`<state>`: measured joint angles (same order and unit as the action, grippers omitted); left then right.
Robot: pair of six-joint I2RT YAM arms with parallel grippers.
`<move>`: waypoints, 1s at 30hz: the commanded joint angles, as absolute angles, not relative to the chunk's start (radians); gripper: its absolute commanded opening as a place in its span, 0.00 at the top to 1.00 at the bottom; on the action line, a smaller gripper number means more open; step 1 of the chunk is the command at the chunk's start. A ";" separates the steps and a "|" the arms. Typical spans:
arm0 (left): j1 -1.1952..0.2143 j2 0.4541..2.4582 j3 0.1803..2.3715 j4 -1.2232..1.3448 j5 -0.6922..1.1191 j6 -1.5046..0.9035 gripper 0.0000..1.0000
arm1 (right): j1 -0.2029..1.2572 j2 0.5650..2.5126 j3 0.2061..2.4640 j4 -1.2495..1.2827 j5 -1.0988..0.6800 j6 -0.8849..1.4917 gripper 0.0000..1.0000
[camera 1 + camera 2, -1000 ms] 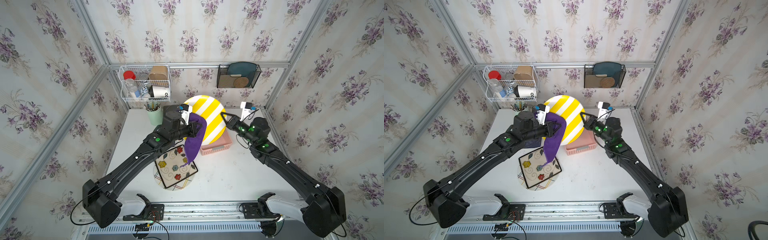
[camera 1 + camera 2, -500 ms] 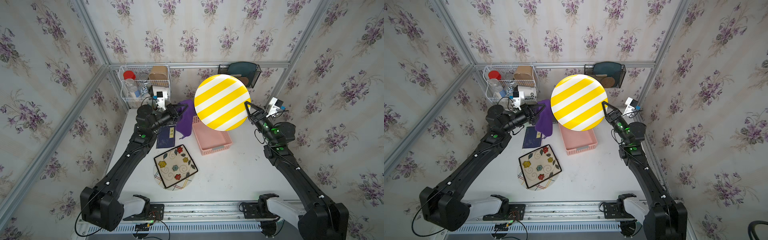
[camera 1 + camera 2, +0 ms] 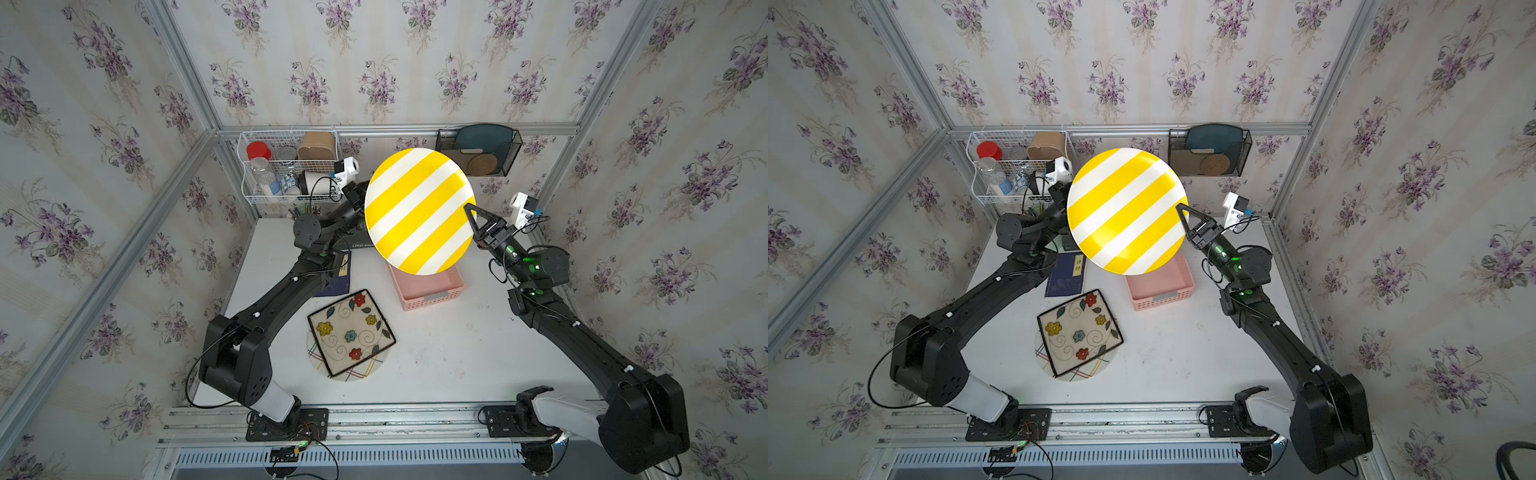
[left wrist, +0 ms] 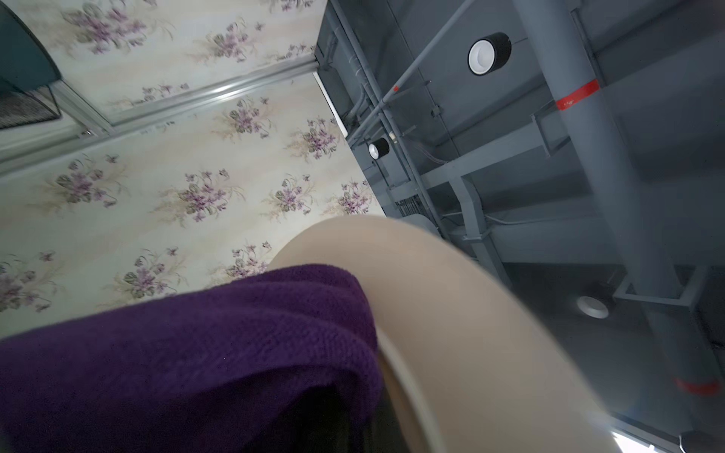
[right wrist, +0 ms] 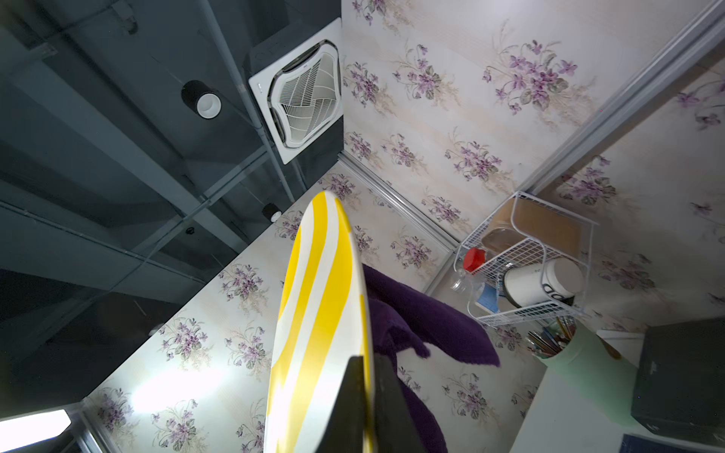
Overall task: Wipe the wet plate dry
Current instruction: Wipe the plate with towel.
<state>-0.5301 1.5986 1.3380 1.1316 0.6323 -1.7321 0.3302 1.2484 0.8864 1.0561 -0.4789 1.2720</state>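
Note:
The round yellow-and-white striped plate (image 3: 419, 210) (image 3: 1125, 210) hangs high above the table, its face toward the top cameras. My right gripper (image 3: 468, 208) (image 3: 1180, 207) (image 5: 368, 359) is shut on the plate's right rim, one finger on each side. In the right wrist view the plate (image 5: 317, 313) stands edge-on with the purple cloth (image 5: 431, 325) behind it. In the left wrist view the purple cloth (image 4: 176, 353) lies over my left gripper and hides its fingers. It rests against the plate's beige underside (image 4: 451, 313). In both top views the plate hides the cloth and the left fingers.
A pink basket (image 3: 428, 291) sits under the plate. A square floral plate (image 3: 351, 332) lies on a round one, beside a dark blue book (image 3: 338, 282). On the back wall are a white wire rack (image 3: 286, 170) and a black mesh holder (image 3: 478, 151). A green pen cup (image 5: 580, 361) stands nearby.
The right gripper lifted the plate from over the basket, then shifted it slightly left. The left gripper drew back with the cloth, then went behind the plate, so the cloth no longer shows from above.

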 commanded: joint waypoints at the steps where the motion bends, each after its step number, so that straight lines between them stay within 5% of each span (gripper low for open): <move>1: -0.611 1.619 1.388 1.290 0.653 -1.744 1.00 | 0.318 1.313 0.976 1.083 -0.425 1.272 1.00; 5: -0.638 1.629 1.378 1.303 0.650 -1.737 1.00 | 0.237 1.375 1.136 1.087 -0.422 1.288 1.00; 10: -0.588 1.612 1.352 1.400 0.586 -1.802 1.00 | 0.146 1.326 1.069 1.112 -0.425 1.316 1.00; 16: -0.591 1.669 1.439 1.404 0.565 -1.810 1.00 | 0.305 1.258 0.833 1.224 -0.380 1.319 1.00; 22: -0.682 1.744 1.554 1.393 0.583 -1.811 1.00 | 0.321 1.337 0.968 1.257 -0.332 1.312 1.00; 30: -0.726 1.579 1.252 1.314 0.666 -1.649 1.00 | 0.139 1.395 1.121 1.271 -0.276 1.382 1.00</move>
<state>-0.7246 1.6402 1.3186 1.2778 0.5533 -1.7412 0.1738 1.3994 1.1255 1.3163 -0.3546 1.3880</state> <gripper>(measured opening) 0.082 0.094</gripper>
